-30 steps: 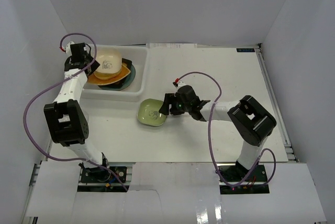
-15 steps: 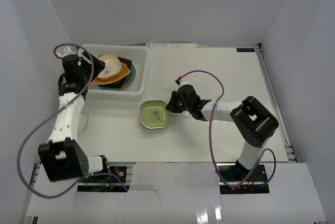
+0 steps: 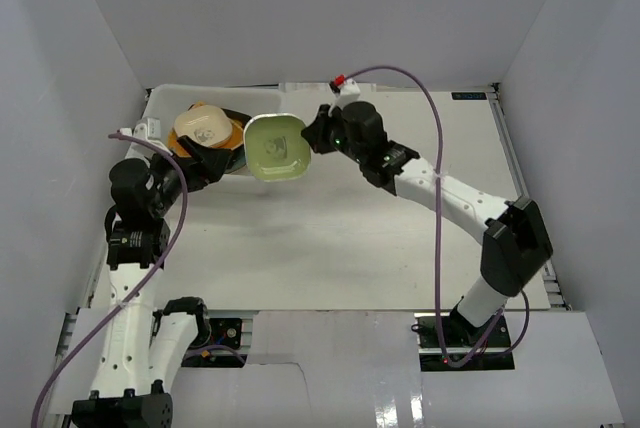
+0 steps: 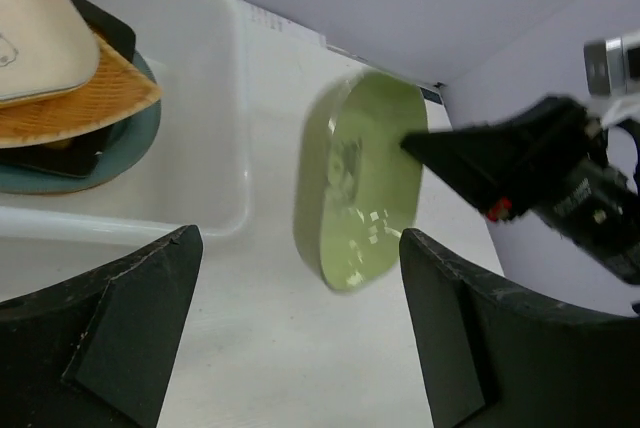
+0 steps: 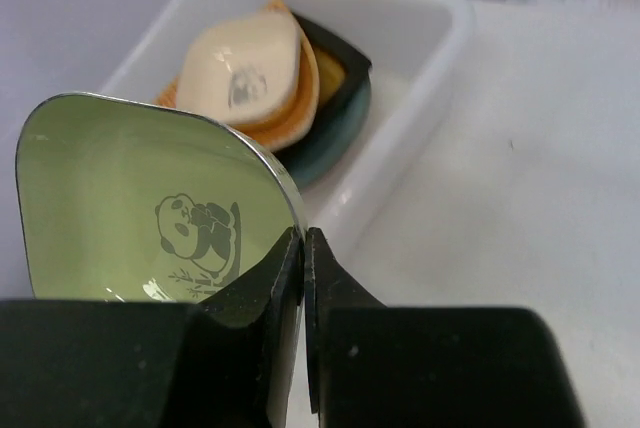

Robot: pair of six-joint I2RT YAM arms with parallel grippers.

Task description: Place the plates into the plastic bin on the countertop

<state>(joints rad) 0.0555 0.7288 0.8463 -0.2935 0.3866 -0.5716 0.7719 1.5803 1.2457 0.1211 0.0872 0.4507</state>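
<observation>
Five plates could be counted. One green plate (image 3: 275, 146) was up in the air, and four sat stacked in the bin (image 5: 430, 8): one cream plate (image 3: 205, 126) on top, then one orange plate (image 4: 90, 108), one dark square plate (image 5: 335, 53) and one blue-green round plate (image 5: 335, 120). Whether more lay under that stack could not be told. There was one bin, at the far left of one desk (image 3: 400, 248). Two arms stood there, the left arm (image 3: 135, 238) and the right arm (image 3: 450, 193), each with one gripper: the left gripper (image 4: 300, 238) and the right gripper (image 5: 303, 248).

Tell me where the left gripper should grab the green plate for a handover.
I'd pinch the free rim of the green plate, opposite the right gripper, coming from the bin side. The plate hangs tilted, its thin rim exposed there, and the open left gripper faces it.
</observation>
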